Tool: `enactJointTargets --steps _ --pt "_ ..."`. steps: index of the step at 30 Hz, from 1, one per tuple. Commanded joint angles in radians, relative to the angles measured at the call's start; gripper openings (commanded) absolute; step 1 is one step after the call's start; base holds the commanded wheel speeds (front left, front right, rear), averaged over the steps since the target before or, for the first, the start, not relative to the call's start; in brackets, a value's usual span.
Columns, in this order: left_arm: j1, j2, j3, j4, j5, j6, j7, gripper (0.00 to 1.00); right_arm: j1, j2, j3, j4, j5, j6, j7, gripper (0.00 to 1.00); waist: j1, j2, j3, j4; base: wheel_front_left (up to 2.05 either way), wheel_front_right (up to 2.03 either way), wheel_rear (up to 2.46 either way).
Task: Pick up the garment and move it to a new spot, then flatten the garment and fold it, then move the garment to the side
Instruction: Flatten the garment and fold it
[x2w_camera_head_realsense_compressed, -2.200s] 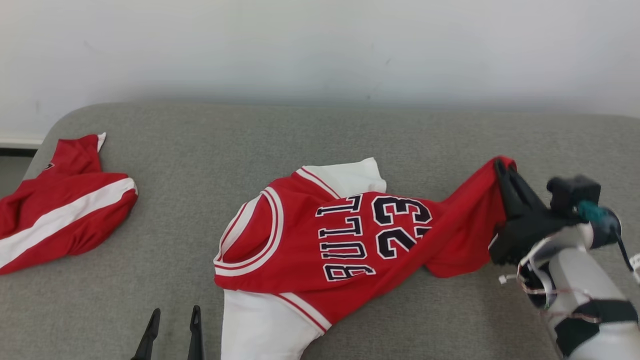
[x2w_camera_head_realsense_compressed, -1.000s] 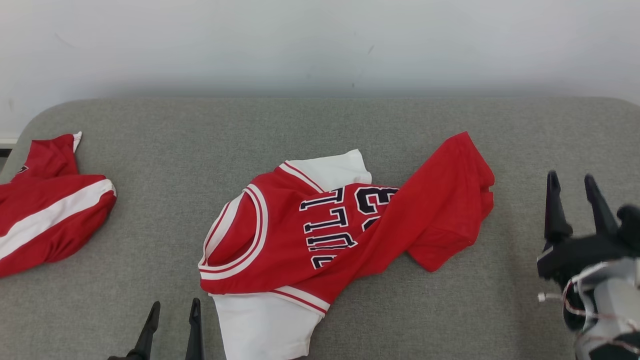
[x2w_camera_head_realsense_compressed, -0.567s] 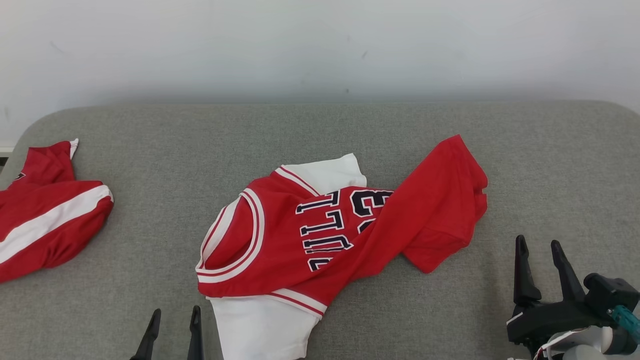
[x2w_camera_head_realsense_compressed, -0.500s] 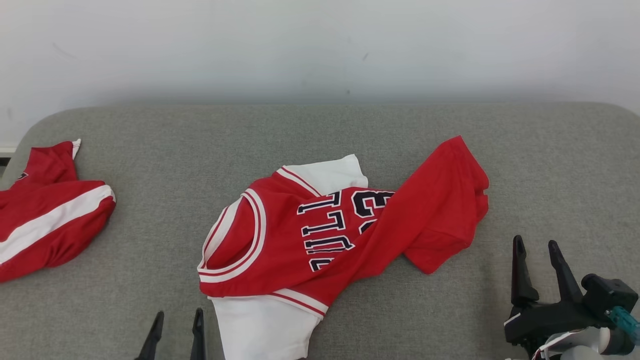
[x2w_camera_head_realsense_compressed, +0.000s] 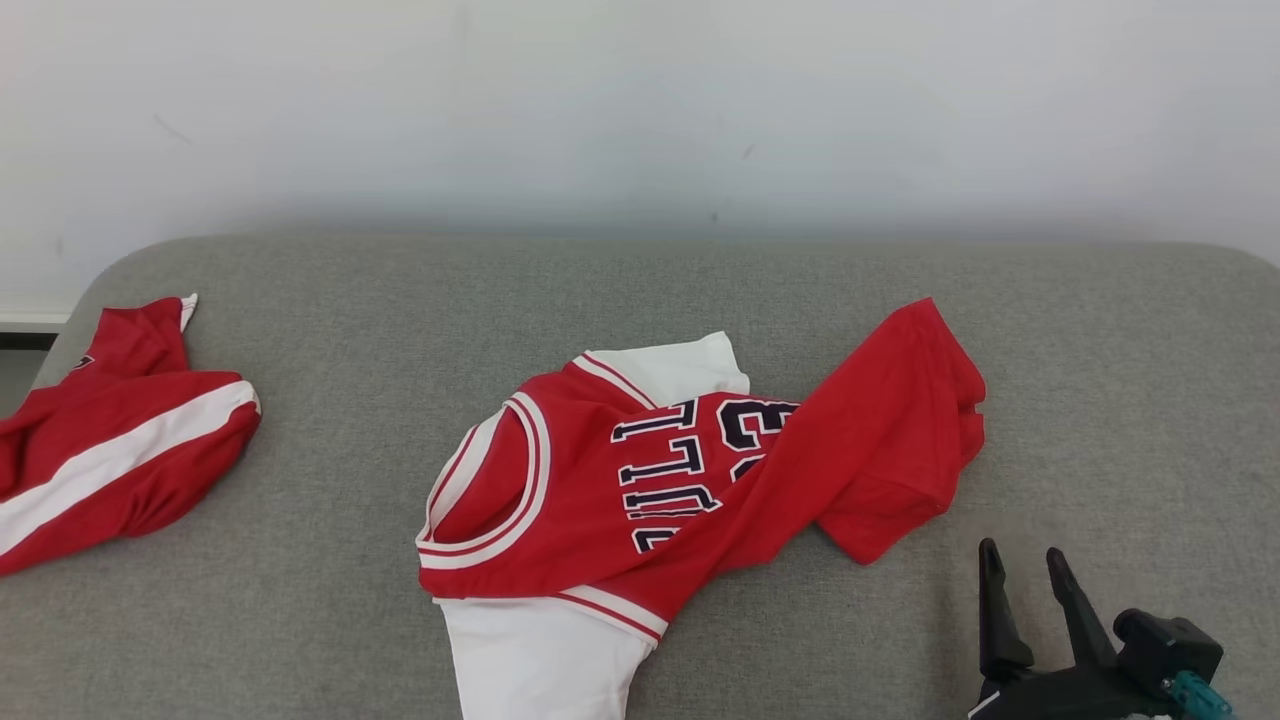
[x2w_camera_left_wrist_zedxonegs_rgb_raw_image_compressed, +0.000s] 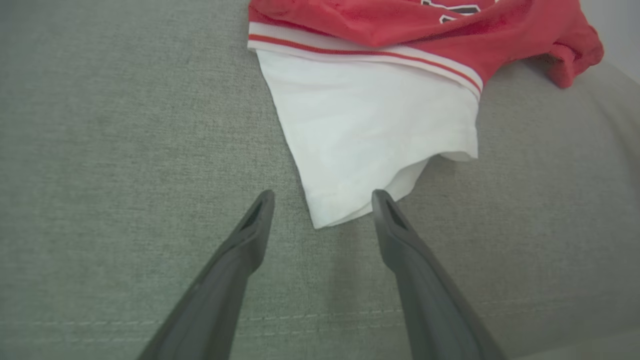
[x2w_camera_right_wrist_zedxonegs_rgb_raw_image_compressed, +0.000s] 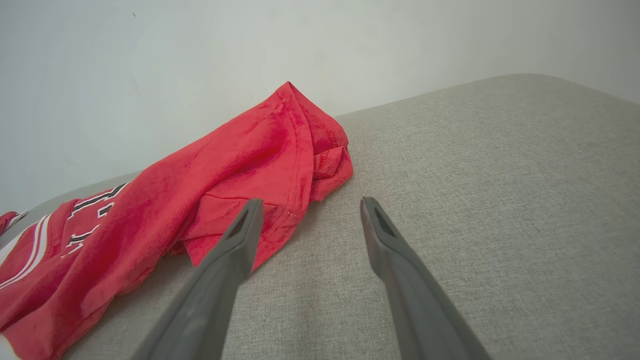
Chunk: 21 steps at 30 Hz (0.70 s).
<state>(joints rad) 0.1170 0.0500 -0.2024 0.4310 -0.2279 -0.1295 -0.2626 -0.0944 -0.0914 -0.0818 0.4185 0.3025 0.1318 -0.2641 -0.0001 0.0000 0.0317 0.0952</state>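
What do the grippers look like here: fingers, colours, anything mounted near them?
Right gripper: two long, dark, tapering fingers, and behind them a black block carrying a teal fitting. Left gripper: the same dark grey tapered fingers, each with a narrow slot near the tip. No markings visible.

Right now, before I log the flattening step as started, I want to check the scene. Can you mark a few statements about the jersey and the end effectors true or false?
1. The right end effector is shut on the jersey. False: it is open, apart from the jersey, holding nothing.
2. The jersey lies crumpled, with red cloth draped over part of its lettering. True.
3. The left end effector is open and points at the corner of the white sleeve. True.
4. A second red garment lies to the right of the jersey. False: it lies to the left, in the head view.
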Motion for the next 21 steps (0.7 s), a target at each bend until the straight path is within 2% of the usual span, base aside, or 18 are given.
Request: enactJointTargets --steps 1,18,19,20,21 --pt "-0.006 0.001 -0.013 0.014 -0.015 0.0 -0.003 1.0 0.018 0.007 0.005 0.003 -0.001 -0.002 0.0 1.0 0.0001 0.0 0.0 -0.004 0.0 0.0 0.0" --pt "-0.094 0.001 -0.027 0.164 -0.143 0.0 -0.003 1.0 0.023 0.012 0.023 0.022 -0.006 -0.002 0.0 1.0 0.0001 0.0 -0.002 -0.036 0.0 0.0 0.0" --pt "-0.1 0.001 -0.028 0.176 -0.157 0.0 -0.003 0.96 0.023 0.012 0.023 0.023 -0.006 -0.002 0.0 1.0 0.0001 0.0 -0.002 -0.035 0.0 0.0 0.0" --pt "-0.105 0.001 -0.032 0.188 -0.168 0.0 -0.003 0.76 0.024 0.013 0.024 0.023 -0.007 -0.002 0.0 1.0 0.0001 0.0 -0.003 -0.034 0.0 0.0 0.0" --pt "-0.111 0.001 -0.035 0.197 -0.173 0.0 -0.003 0.46 0.024 0.013 0.024 0.023 -0.009 -0.002 0.0 1.0 0.0001 0.0 -0.003 -0.034 0.0 0.0 0.0"
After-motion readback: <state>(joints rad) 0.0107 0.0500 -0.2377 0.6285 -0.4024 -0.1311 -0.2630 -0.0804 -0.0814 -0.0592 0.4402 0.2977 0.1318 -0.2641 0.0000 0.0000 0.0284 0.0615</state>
